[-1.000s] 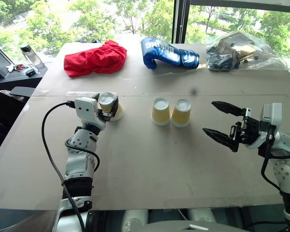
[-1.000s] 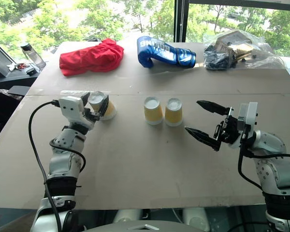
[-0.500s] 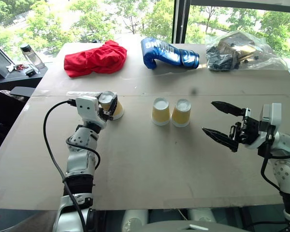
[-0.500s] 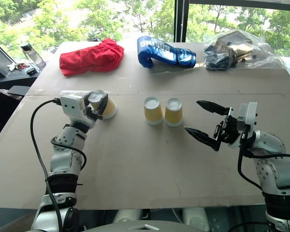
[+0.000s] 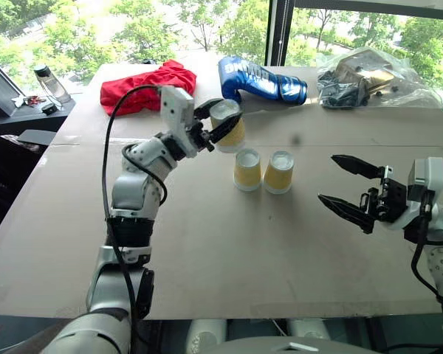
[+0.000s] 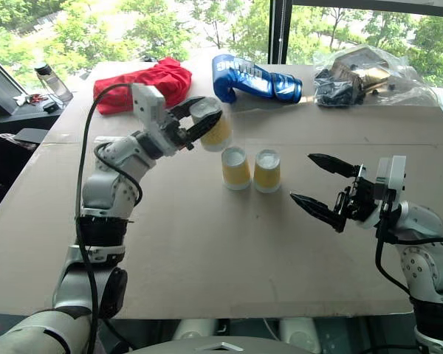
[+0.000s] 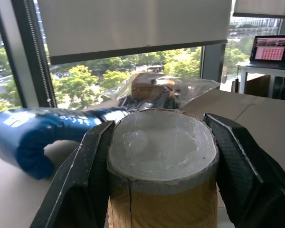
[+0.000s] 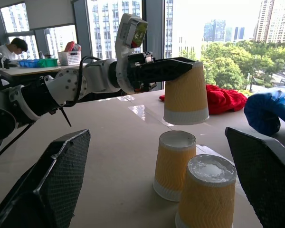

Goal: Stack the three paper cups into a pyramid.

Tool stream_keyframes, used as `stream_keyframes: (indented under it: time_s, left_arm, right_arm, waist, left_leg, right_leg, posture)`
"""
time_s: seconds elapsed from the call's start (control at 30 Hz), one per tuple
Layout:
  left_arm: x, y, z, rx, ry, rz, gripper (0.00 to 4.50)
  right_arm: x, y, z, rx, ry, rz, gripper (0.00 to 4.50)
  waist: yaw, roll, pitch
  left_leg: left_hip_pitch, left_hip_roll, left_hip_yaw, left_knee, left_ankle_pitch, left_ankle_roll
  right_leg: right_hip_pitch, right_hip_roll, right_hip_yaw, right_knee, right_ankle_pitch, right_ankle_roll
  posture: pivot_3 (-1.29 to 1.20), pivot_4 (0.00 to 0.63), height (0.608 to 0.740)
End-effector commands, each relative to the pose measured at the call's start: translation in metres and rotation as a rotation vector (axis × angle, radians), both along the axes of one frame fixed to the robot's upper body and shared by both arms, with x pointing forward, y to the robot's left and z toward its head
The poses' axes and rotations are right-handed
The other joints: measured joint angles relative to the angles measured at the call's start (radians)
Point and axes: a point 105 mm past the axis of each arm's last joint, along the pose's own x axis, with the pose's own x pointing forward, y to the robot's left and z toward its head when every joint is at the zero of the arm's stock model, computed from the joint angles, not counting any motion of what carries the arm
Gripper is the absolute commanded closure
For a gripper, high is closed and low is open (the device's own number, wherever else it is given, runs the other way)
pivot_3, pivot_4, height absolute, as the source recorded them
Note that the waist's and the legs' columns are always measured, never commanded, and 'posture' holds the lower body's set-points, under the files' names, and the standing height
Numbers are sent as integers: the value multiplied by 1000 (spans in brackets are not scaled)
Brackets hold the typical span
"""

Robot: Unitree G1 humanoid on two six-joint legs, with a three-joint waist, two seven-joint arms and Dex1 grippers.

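Beyond the far left edge of the table (image 5: 207, 258) we see a bottle (image 5: 48, 84), and next to it at the back of the table a red cloth (image 5: 144, 85). Our left gripper (image 5: 225, 127) is raised above the table and clamped on a cup (image 5: 229, 125), one black finger on each side of its ribbed wall; the cup hangs upside down, white base up, clear of the surface. In the left wrist view the cup (image 7: 161, 166) sits squarely between the two fingers (image 7: 85, 175).

Just below and slightly right of the held cup, the other two cups stand upside down on the table, touching side by side: the left cup (image 5: 246, 169) and the right cup (image 5: 278, 171). The held one hangs above and a little behind the left cup, apart from it.

Behind them at the table's far edge lies a blue glove (image 5: 260, 80), and further right a plastic bag (image 5: 369, 77).

On the right, our right gripper (image 5: 351, 188) hovers over the table with its fingers spread wide and holding nothing, pointing toward the standing pair but well apart from it.
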Motion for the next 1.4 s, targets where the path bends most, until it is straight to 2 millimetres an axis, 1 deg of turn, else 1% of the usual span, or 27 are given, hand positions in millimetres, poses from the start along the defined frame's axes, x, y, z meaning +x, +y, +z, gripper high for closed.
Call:
stream_keyframes:
  time_s: [0.03,0.13,0.2,0.37,0.47,0.67,0.77,0.97,1.23,1.3,1.33,1.37,1.4]
  left_arm:
    - [-5,-15,17,19,-22,-102,1996]
    - [-8,-23,15,48,2,-168,1996]
    - [-10,-27,10,78,22,-202,1996]
    - [-10,-31,-5,128,66,-242,1996]
    - [-7,-29,-15,187,76,-224,1996]
    - [-7,-28,-21,191,87,-217,1996]
    - [-9,-30,-21,160,93,-231,1996]
    - [-13,-35,-22,132,92,-253,1996]
    - [-13,-32,-28,141,106,-247,1996]
    - [-13,-32,-27,139,103,-243,1121]
    - [-13,-32,-26,131,101,-242,776]
    - [-13,-32,-25,125,98,-240,287]
    - [-13,-31,-23,121,91,-234,49]
  right_arm:
    - [-5,-4,8,0,-44,-24,0]
    - [-7,-4,7,0,-43,-42,0]
    - [-8,-4,6,0,-44,-50,0]
    - [-11,-4,6,3,-43,-67,0]
    - [-12,-4,5,5,-39,-74,0]
    - [-8,-9,2,-6,-38,-107,0]
    - [-3,-11,2,1,-30,-134,0]
    - [-2,-11,0,-7,-24,-148,0]
    - [4,-14,-2,-30,-20,-190,0]
    - [5,-14,-1,-27,-22,-194,0]
    - [5,-14,-1,-25,-23,-194,0]
    - [5,-14,-1,-25,-23,-194,0]
    - [5,-14,-1,-25,-24,-195,0]
  waist:
    - [-5,0,0]
    - [-16,1,0]
    - [-16,1,1]
    - [-12,1,1]
    - [-11,1,1]
    - [-11,1,1]
    - [-11,1,1]
    - [-7,1,1]
    - [-7,1,1]
    - [-7,1,1]
    - [-7,1,1]
    - [-7,1,1]
    - [-8,1,1]
  left_leg:
    - [0,0,0,0,0,0]
    - [1,1,1,-1,1,-1]
    - [0,1,1,-1,1,-1]
    - [0,1,1,-1,1,-1]
    - [0,1,1,0,1,-1]
    - [0,1,0,0,1,-1]
    - [0,1,1,0,1,-1]
    - [0,1,0,0,1,-1]
    - [0,1,0,0,1,-1]
    - [0,1,1,0,1,-1]
    - [0,1,1,0,1,-1]
    - [0,1,1,0,1,-1]
    - [0,1,0,0,1,-1]
  right_leg:
    - [0,0,1,0,0,0]
    - [0,1,2,-1,0,0]
    - [-1,2,2,-1,0,0]
    - [-1,2,2,-1,0,0]
    - [-1,2,2,-1,0,0]
    - [-1,2,2,-1,0,0]
    - [-1,2,2,-1,0,0]
    - [-1,2,2,-1,0,0]
    - [-1,2,2,-1,0,0]
    - [-1,2,2,-1,0,0]
    - [-1,2,2,-1,0,0]
    - [-1,2,2,-1,0,0]
    - [-1,2,2,-1,0,0]
  posture:
    - [0,150,740]
    - [0,150,740]
    - [0,150,740]
    - [0,150,740]
    - [0,150,740]
    - [0,150,740]
    - [0,150,740]
    - [0,150,740]
    - [0,150,740]
    - [0,150,740]
    - [0,150,740]
    - [0,150,740]
    - [0,150,740]
